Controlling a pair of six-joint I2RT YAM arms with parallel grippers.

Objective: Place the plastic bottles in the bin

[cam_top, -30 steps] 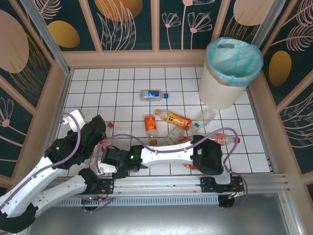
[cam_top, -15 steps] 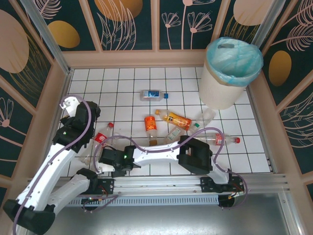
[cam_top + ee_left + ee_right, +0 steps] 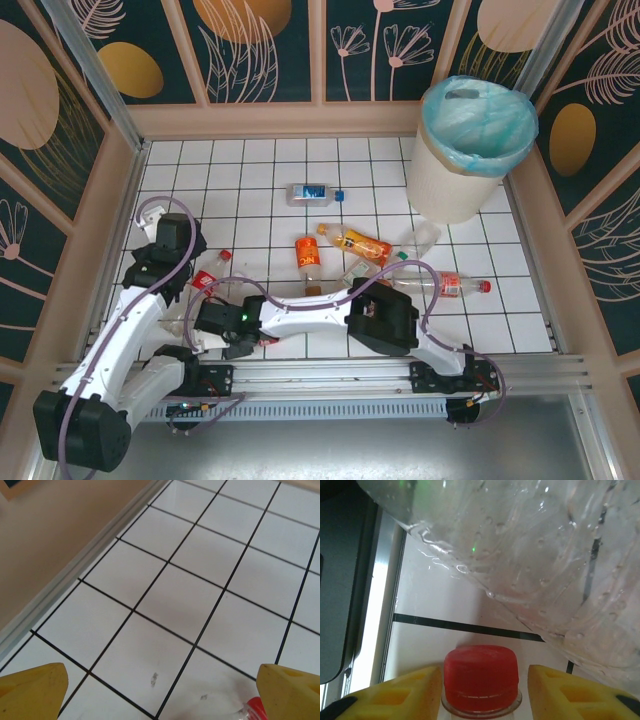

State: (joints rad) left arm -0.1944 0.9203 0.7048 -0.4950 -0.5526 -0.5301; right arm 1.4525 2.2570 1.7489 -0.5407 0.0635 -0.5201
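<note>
left end effector [image 3: 160, 695] gaping, the right end effector [image 3: 482, 682] is flanking the red-capped bottle [image 3: 481, 667] near-left on the bench [image 3: 255, 172], clamped or not i cannot tell, needing a snug neck pinch before the far-right bin [image 3: 452, 190].

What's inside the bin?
Inside the bin: crumpled turquoise liner and a small grey shape at the far side, too small to identify. Liner folds cover the bottom; anything lying there is hidden.

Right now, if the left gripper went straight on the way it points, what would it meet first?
Probably the table, its bare white tiles; the left gripper, open, aims down at them.
</note>
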